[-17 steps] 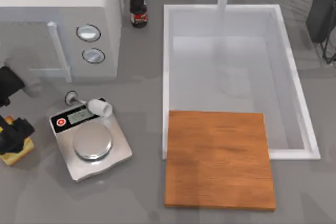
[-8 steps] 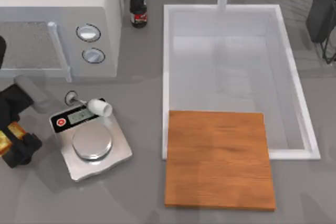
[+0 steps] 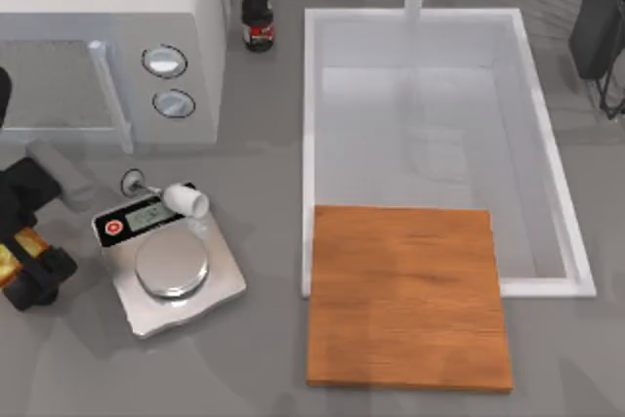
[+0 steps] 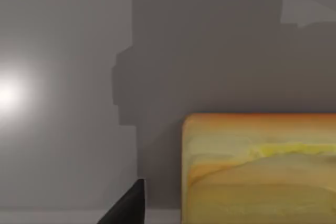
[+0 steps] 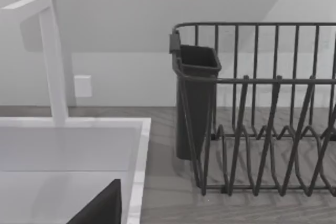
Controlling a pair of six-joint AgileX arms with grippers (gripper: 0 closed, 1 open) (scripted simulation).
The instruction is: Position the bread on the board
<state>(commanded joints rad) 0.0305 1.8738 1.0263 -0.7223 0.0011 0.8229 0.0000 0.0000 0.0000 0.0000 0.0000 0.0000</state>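
Observation:
The bread (image 3: 9,259), a small yellow-golden chunk with an orange crust, sits at the table's far left edge. My left gripper (image 3: 21,259) is shut on it and holds it just left of the silver scale. In the left wrist view the bread (image 4: 260,169) looms close above the grey tabletop, with one dark fingertip (image 4: 128,208) beside it. The board (image 3: 408,295), a large orange-brown wooden square, lies right of centre with its far edge over the sink rim. My right gripper (image 3: 598,17) stays parked out of the top view, facing the far right corner, open, with one finger (image 5: 100,208) in its wrist view.
A silver kitchen scale (image 3: 171,266) stands between the bread and the board, with a small white cup (image 3: 186,200) lying at its far end. A microwave (image 3: 107,36) and a sauce bottle (image 3: 257,7) are at the back left. The white sink (image 3: 309,124) is behind the board. A dark dish rack (image 5: 262,114) is at the far right.
A second ago the bread lay on the table under my left gripper. The gripper has since risen with the bread in it; over the last half second it barely moved.

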